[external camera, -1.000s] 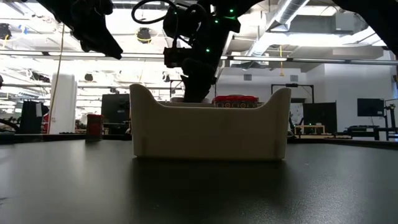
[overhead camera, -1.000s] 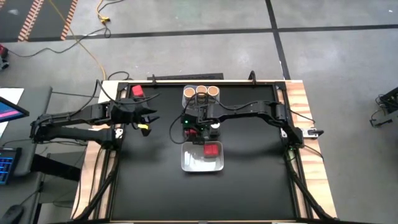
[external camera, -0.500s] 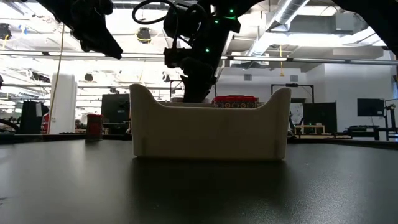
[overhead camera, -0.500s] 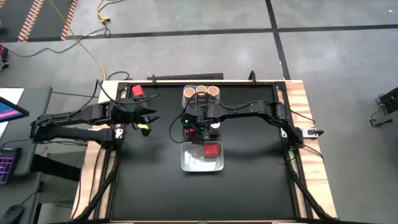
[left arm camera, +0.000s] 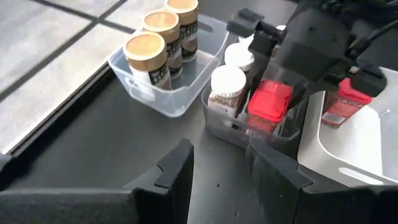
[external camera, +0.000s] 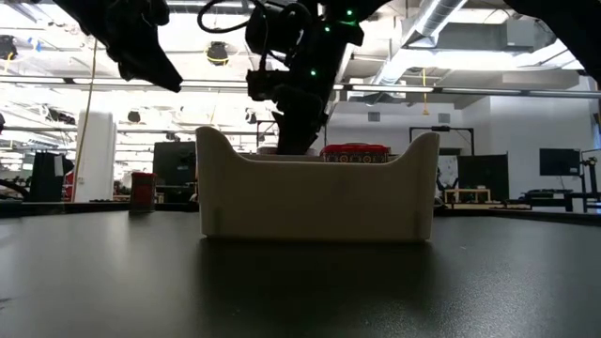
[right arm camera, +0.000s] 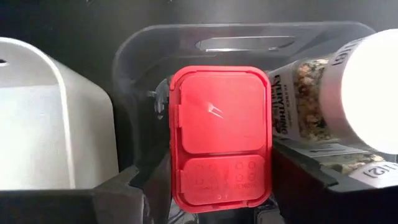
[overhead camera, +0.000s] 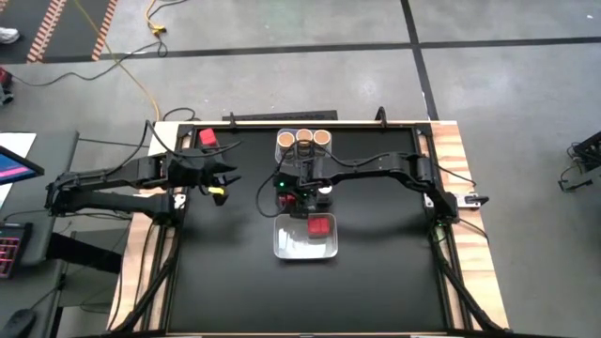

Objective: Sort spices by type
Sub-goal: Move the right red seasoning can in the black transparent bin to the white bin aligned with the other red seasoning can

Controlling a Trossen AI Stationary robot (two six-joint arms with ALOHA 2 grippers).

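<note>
Right wrist view: right pincer (right arm camera: 214,208) pinches the upright red-top jar (right arm camera: 220,134) at frame centre, beside the white-top jar (right arm camera: 339,99).

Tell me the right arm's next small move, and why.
Probably lift straight up. The right gripper looks closed on the red-top jar, which stands in the grey bin beside white-top jars, the wrong kind. Another red-top jar lies in the white tray next to it, the likely destination. The left gripper waits part open, off to the left.
</note>
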